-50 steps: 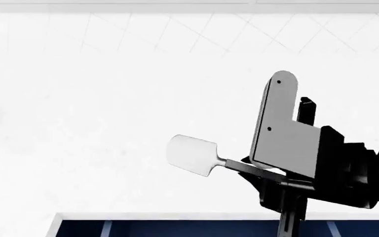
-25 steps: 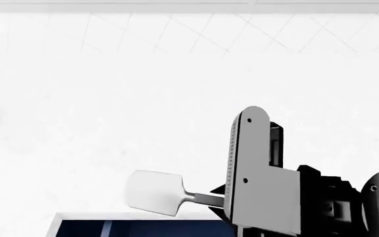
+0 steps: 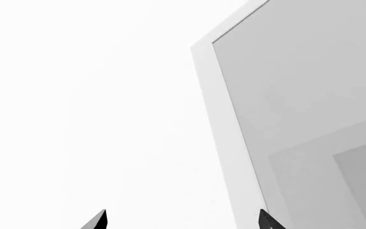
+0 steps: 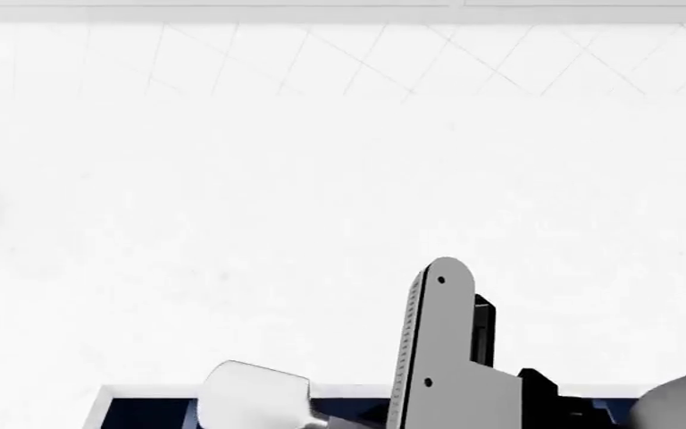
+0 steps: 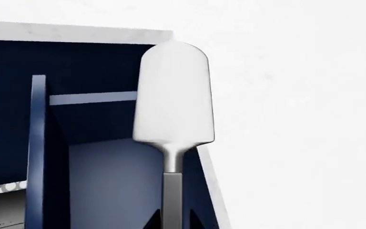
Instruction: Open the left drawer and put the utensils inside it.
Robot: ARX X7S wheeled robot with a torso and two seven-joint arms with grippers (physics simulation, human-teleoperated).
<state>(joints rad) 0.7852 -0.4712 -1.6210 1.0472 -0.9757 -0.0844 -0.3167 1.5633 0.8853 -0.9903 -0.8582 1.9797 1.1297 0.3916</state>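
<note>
The right claw (image 5: 170, 223) grips the spatula (image 5: 173, 107) by its dark handle, its two black fingertips closed tight on either side of the shaft at the six o'clock edge of the right wrist view. The flat grey blade points away from the claw toward twelve o'clock, its rounded tip level with the white counter (image 5: 297, 95) edge. Beneath and around the blade lies the open left drawer (image 5: 100, 181), navy walls around a paler blue floor, with a light blue divider bar crossing behind the blade. The blade hangs over the drawer's edge, near the wall on the counter side, and I cannot tell whether it touches anything.

From the head view, the right arm's grey link (image 4: 432, 357) rises at about five o'clock, the spatula blade (image 4: 254, 398) sticks out from it toward nine o'clock, and a strip of the drawer (image 4: 140, 413) shows along the six o'clock edge, under the white counter (image 4: 319, 179).

The left claw (image 3: 181, 220) shows only two dark fingertips set well apart, so it stands open with nothing between them. It faces a white surface and a pale framed panel (image 3: 297, 95).

The spoon is nowhere I can see.
</note>
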